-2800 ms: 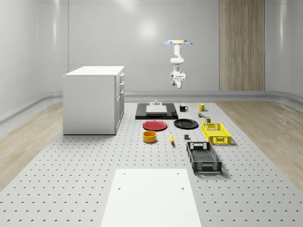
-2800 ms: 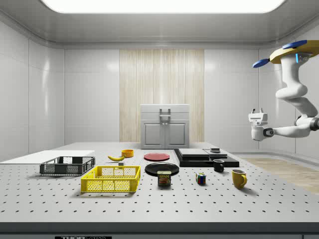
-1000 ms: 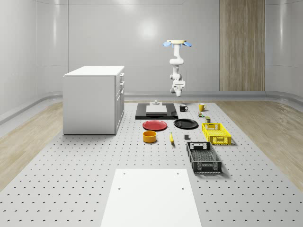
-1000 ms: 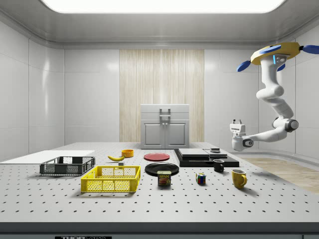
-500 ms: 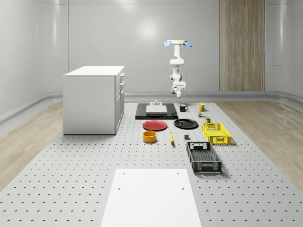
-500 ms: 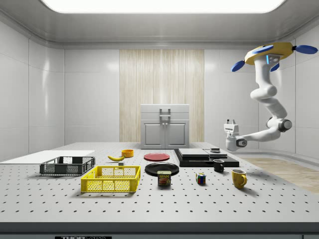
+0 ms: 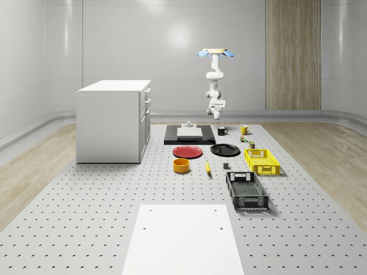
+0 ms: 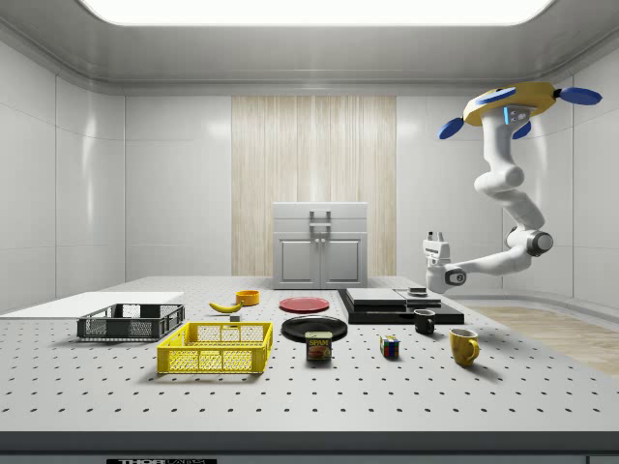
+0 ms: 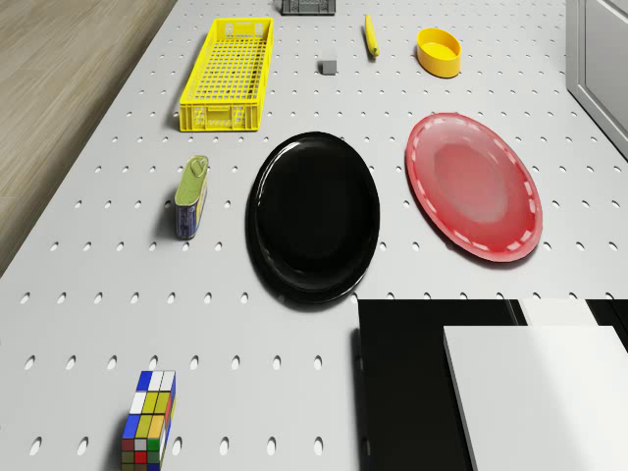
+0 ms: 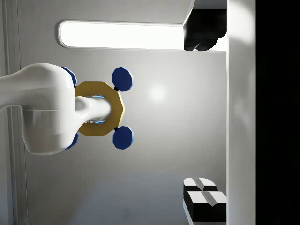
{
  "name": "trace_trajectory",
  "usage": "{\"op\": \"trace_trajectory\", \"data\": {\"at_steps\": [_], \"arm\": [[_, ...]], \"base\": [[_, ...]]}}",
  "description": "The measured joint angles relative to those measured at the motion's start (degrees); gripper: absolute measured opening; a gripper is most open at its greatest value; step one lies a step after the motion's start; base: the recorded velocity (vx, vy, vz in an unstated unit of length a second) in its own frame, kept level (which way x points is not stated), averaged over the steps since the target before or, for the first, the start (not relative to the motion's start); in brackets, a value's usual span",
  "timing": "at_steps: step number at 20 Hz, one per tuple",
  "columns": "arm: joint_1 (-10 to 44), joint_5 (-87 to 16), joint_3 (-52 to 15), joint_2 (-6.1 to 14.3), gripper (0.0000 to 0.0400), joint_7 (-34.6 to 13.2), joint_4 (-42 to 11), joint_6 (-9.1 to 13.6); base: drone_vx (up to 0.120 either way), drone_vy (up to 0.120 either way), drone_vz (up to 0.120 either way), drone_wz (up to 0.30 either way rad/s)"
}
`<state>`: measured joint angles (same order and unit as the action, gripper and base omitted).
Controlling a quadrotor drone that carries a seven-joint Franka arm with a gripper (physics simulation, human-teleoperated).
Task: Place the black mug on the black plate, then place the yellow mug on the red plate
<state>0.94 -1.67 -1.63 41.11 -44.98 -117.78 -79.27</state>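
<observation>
Holding many things, the big grey desk (image 7: 86, 217) comes first. The drone (image 8: 511, 104) hovers high over its far end, and its white arm bends down. The gripper (image 8: 434, 238) hangs in the air above the black mug (image 8: 424, 321) and points upward. Its two fingers stand apart, so it is loose and holds nothing.

The black plate (image 9: 314, 216) and the red plate (image 9: 475, 186) lie side by side on the desk, both bare. The black mug stands on the desk just beside a flat black slab (image 7: 190, 135). The yellow mug (image 8: 463, 345) stands on the desk near it.

No mug is on a plate yet, so I think both jobs are still to do.
</observation>
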Motion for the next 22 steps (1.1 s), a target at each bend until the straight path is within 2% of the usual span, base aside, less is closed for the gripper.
{"op": "trace_trajectory", "data": {"at_steps": [5, 9, 11, 13, 15, 18, 22], "arm": [[0.55, -2.5, -1.78, 0.18, 0.04, -0.33, -0.25, -0.24], [1.47, -6.7, -4.76, 0.39, 0.04, -0.89, -0.74, -0.48], [2.22, -10.1, -7.17, 0.56, 0.04, -1.36, -1.26, -0.64], [3.27, -14.77, -10.45, 0.82, 0.04, -2.02, -2.2, -0.86], [4.7, -21.1, -14.84, 1.25, 0.04, -2.98, -3.89, -1.16], [7.83, -34.39, -23.71, 2.4, 0.04, -5.34, -8.87, -1.84], [14.46, -58.66, -38.23, 5.21, 0.04, -11.47, -21.58, -2.54]], "base": [[0.12, 0.0, 0.0, 0.0], [0.07, 0.0, 0.0, 0.0], [0.12, 0.0, -0.02, 0.0], [0.0, 0.0, -0.12, 0.0], [0.0, 0.0, 0.0, 0.0], [0.0, 0.0, -0.107, 0.0], [0.0, 0.0, -0.12, 0.0]]}}
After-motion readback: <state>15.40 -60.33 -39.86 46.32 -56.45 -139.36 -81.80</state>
